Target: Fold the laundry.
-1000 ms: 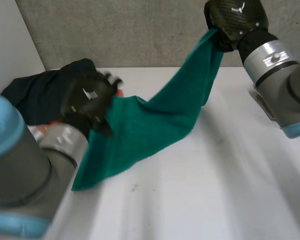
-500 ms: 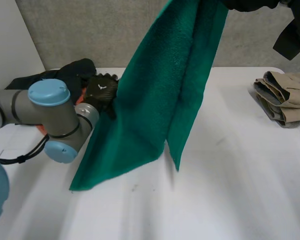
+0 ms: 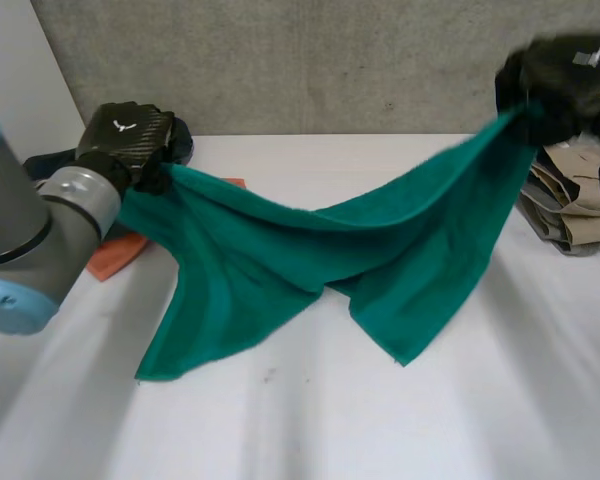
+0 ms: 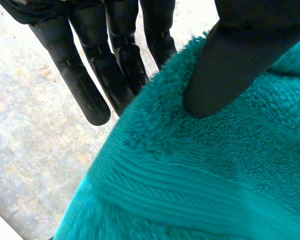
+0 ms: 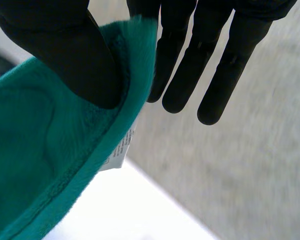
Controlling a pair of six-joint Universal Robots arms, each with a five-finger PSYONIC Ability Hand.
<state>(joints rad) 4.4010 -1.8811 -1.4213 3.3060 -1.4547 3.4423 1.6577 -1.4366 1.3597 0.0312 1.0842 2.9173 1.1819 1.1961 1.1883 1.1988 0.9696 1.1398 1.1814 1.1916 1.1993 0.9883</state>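
Left hand [image 3: 130, 135] at 10 o'clock on the table [image 3: 380, 430], raised. It grasps one top corner of the green towel [image 3: 380, 240]: in the left wrist view its thumb [image 4: 240, 60] presses the pile against the straight fingers [image 4: 90, 85] behind the edge. Right hand [image 3: 560, 80] at 2 o'clock, raised too. It pinches the opposite top corner the same way, thumb [image 5: 65, 55] on the towel and fingers [image 5: 190, 75] straight behind it. A white label [image 5: 121, 150] hangs from the hem just below the thumb. The towel is strung between the two hands and sags in the middle. Its lower part lies on the table, with one free corner at 7 o'clock and another near 5 o'clock. Orange cloth [image 3: 110, 258] lies on the table under the left hand, at 9 o'clock. Dark garment [image 3: 40, 162] sits behind the left arm. Folded beige clothes [image 3: 570, 215] are stacked at 3 o'clock, below the right hand.
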